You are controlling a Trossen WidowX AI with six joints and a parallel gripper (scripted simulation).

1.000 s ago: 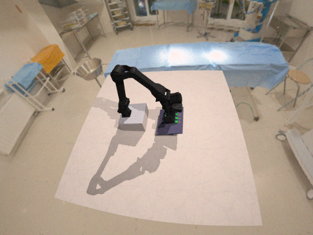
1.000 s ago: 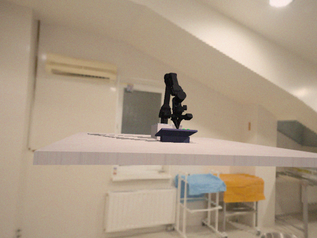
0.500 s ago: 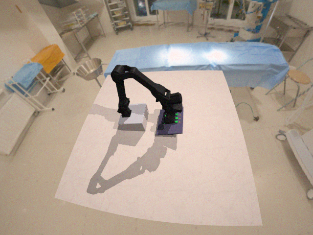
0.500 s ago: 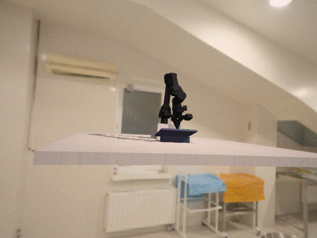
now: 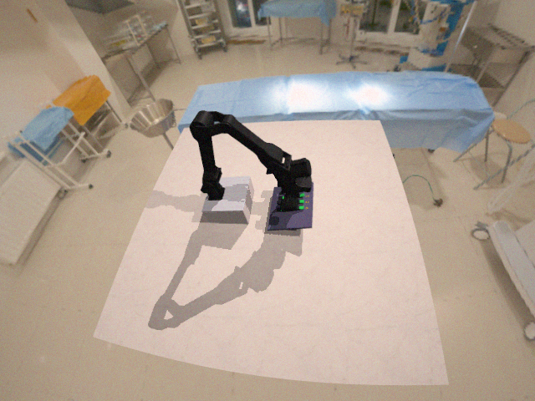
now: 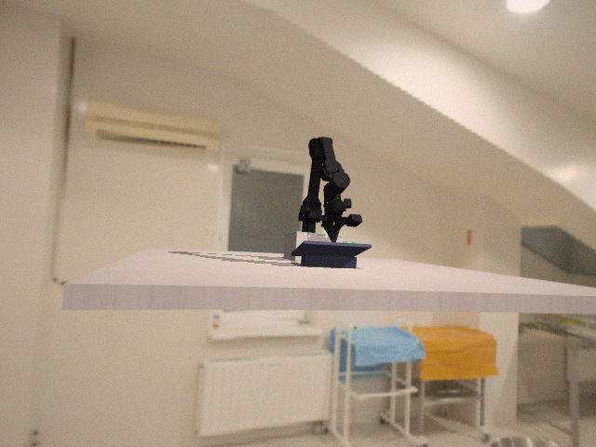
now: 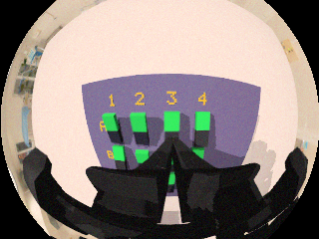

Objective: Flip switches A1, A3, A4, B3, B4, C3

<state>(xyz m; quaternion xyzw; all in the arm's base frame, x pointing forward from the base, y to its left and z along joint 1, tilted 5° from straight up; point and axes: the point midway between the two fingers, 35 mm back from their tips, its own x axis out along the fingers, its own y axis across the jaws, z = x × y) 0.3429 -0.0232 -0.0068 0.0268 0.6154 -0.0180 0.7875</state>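
The purple panel (image 5: 298, 220) (image 6: 331, 249) (image 7: 229, 100) carries rows of switches, each with a green part. In the wrist view A1 (image 7: 111, 121), A2 (image 7: 139, 121), A3 (image 7: 171, 120) and A4 (image 7: 202, 120) show green far parts and dark near parts. B1 (image 7: 119, 152), B2 (image 7: 142, 155) and B4 (image 7: 198, 152) are partly covered by the fingers. B3 is mostly hidden, and a green piece shows between the fingers lower down. My gripper (image 5: 285, 205) (image 6: 333, 240) (image 7: 171, 141) is shut and empty, tips low over column 3, just nearer than A3. Contact cannot be told.
The arm's base stands on a pale box (image 5: 226, 216) on the arm's side of the panel. The panel sits on a dark block (image 6: 329, 262) on the pale table (image 5: 345, 302) (image 6: 192, 277). Arm shadows cross the table and the panel's right part.
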